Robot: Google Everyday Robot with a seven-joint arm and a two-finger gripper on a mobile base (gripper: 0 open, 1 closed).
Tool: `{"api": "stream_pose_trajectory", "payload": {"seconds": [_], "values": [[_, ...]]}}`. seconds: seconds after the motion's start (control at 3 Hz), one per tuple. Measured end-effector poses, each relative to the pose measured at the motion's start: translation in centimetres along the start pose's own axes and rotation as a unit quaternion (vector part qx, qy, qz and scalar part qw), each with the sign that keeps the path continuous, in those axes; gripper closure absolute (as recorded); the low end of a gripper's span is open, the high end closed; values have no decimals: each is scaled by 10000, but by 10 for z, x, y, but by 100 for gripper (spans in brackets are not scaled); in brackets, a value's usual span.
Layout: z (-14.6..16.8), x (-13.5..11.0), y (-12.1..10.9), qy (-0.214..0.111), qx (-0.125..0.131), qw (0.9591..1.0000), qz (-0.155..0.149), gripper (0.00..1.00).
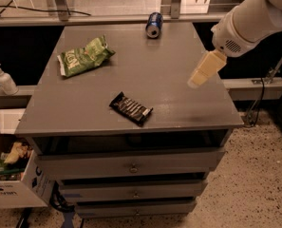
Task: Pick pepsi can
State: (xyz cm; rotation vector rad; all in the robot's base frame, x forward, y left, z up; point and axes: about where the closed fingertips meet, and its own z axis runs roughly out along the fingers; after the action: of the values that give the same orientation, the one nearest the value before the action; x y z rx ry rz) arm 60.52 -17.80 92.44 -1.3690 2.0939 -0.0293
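The pepsi can (154, 24) is found lying on its side at the far edge of the counter (169, 80), long axis running front to back, silver end facing the camera. Well apart from the can, nearer and rightward in view, the gripper (206, 70) is held; whether it is open cannot be told.

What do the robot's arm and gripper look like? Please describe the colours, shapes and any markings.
The arm is white, with a thick, rounded, smooth shell and a small patch of dots like a grille near its end. The gripper, above the table's right side, is pale cream, blocky and tapering. No cables or labels show on them.
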Motion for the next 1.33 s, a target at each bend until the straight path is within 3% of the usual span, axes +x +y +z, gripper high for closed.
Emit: {"api": "stream_pose_trajectory", "payload": {"seconds": [0.33,0.67,1.0,1.33], "values": [[0,0,0,-1,0,10000,0,0],[4,-8,-4,-253,127,9996,-47,0],[27,-26,-29,-642,305,9975,62,0],[58,-45,-64,-1120,380,9917,504,0]]}}
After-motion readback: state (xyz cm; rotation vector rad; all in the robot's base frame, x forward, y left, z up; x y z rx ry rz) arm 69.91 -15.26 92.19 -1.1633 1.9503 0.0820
